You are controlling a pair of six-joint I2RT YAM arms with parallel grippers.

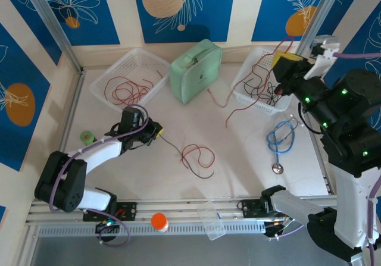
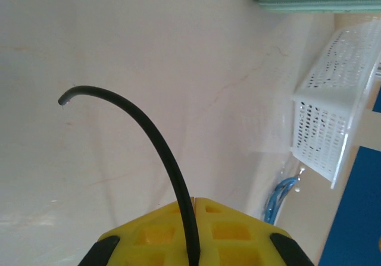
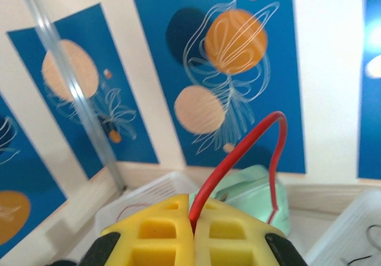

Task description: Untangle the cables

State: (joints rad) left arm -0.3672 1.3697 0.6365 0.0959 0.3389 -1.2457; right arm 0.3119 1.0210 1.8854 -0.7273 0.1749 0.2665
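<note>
**Now drawing two cables apart**

Broadly, the counter [image 1: 250, 165] carries the whole job, and my arms sit very differently over it. My left arm [image 1: 98, 153] lies low and stretched forward, its wrist just above the surface. My right arm [image 1: 333, 111] is raised high, its wrist over the right basket [image 1: 238, 93].

That basket holds a snarl of black cables [image 1: 265, 87], with one red strand dangling in front of it. More red ones lie in the left basket [image 1: 101, 86], beyond the green case [image 1: 195, 69]. A loose red-and-black coil [image 1: 197, 157] rests mid-counter.

My left end effector [image 2: 193, 209] is clamped shut on a black cable [image 2: 172, 165], whose free tip curls up past the fingers. From above, that line runs from the fingers towards the coil. My right end effector [image 3: 193, 218] is likewise pinched shut on a red cable [image 3: 238, 153], which arches up and drops away.

To do this well, I judge I should lift the red one slowly and keep it clear of the snarl. If it catches there, I should ease off rather than tighten a knot. The low left grip looks best used as an anchor.
</note>
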